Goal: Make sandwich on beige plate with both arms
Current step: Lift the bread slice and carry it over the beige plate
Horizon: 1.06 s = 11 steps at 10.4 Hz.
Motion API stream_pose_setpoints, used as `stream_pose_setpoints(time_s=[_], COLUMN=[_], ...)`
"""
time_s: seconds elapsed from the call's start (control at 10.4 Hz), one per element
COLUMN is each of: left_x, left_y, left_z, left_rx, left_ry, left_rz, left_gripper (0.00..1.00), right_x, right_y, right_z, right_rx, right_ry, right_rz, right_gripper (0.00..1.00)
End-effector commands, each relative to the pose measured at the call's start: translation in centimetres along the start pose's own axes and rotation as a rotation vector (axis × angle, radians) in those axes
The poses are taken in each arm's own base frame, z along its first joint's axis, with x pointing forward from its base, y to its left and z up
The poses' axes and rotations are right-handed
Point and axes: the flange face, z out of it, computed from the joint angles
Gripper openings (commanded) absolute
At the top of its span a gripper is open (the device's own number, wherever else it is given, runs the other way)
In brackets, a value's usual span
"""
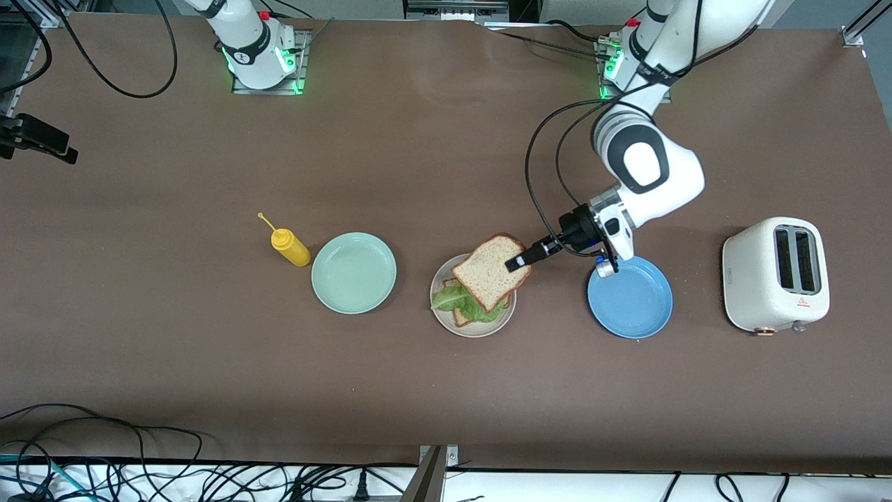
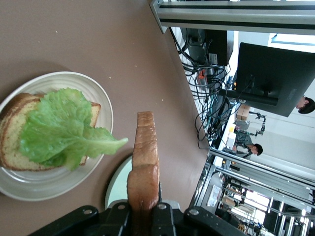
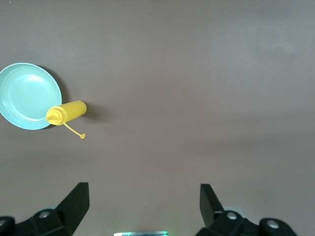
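**Sandwich half built on the beige plate, top slice in the air**

Sandwich (image 1: 474, 303) lying unfinished on the beige plate (image 1: 446, 319): one slice of brown bread flat on the plate, a ruffled lettuce leaf (image 1: 456, 300) spread over it and spilling past the crust toward the right arm's end of the counter. Second bread slice (image 1: 493, 270) held tilted above the plate, overlapping the lettuce in the front view, not lying on it. In the left wrist view, seen edge-on (image 2: 145, 162), crust pinched between the fingers, plate and leaf beside it lower down.

Left hand (image 1: 521, 261) clamped shut on the edge of that second slice, over the plate's rim on the side toward the blue plate (image 1: 631, 298). Left arm reaching down from its base at the top of the front view.

Beige plate sitting about mid-counter, between the mint-green plate (image 1: 354, 272) and the blue plate, all three in a row. Yellow squeeze bottle (image 1: 290, 247) lying just beside the mint-green plate, toward the right arm's end. White toaster (image 1: 775, 273) standing past the blue plate toward the left arm's end of the brown counter (image 1: 418, 153).

Right hand (image 3: 142, 204) waiting with fingers spread wide and holding nothing, over bare counter, with the mint-green plate and bottle in its wrist view.
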Motion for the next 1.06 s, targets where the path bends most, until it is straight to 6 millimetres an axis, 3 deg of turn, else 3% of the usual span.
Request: stream_pose_setpoints(time_s=[0.0,0.29,0.58,0.97], left_x=[0.4,2.0,2.4,2.5], left_y=[-1.5,-2.0,-4.7,-5.1], left_z=[2.8,4.6,6.0,6.6], left_rx=[-0.045,-0.041,-0.012,-0.016], left_ry=[0.041,0.072,0.064,0.066], left_rz=[0.033,0.015,0.038,0.025], left_gripper=[0.00,0.00,0.00,0.00], right_x=[0.0,0.6,0.4,0.3], right_y=[0.0,-0.9,-1.6,-2.0], right_z=[-0.9,-1.1,-1.1,-1.1], right_rx=[0.001,0.003,0.029,0.025], right_ry=[0.021,0.060,0.053,0.047], right_rz=[0.013,-0.006,-0.024,-0.039], right_gripper=[1.00,1.00,1.00,1.00])
